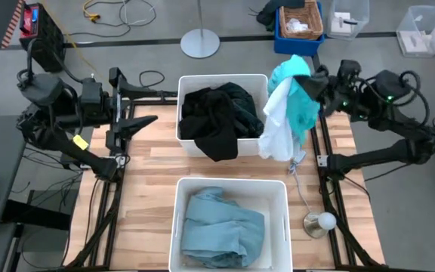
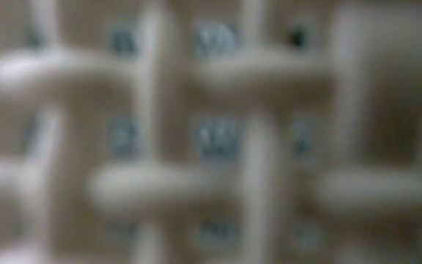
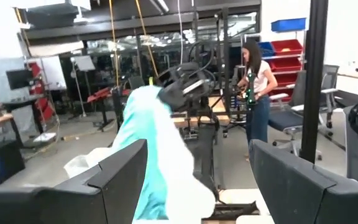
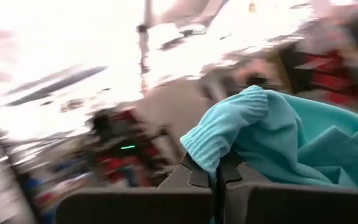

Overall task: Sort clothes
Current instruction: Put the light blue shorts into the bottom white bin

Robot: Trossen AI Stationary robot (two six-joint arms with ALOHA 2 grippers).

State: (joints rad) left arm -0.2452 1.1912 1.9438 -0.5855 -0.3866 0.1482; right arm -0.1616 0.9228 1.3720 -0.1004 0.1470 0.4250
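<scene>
dark clothes (image 1: 219,119) fill the far bin (image 1: 223,79), its rim our landmark; blue-grey ones (image 1: 223,230) sit in the near bin (image 1: 181,211), so colours look split. just right of that rim, the right gripper (image 1: 313,85) is clamped on the turquoise garment (image 1: 297,98), whitish piece (image 1: 279,125) dangling clear. left gripper (image 1: 143,123), fingers apart, waits left.

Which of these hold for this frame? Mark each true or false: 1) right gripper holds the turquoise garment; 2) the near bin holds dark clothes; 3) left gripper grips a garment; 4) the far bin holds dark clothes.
1) True: the right gripper is shut on the turquoise garment, with a whitish garment hanging alongside.
2) False: the near bin holds a blue-grey garment.
3) False: the left gripper is open and empty, over the table's left side.
4) True: the far bin holds dark clothes.
</scene>
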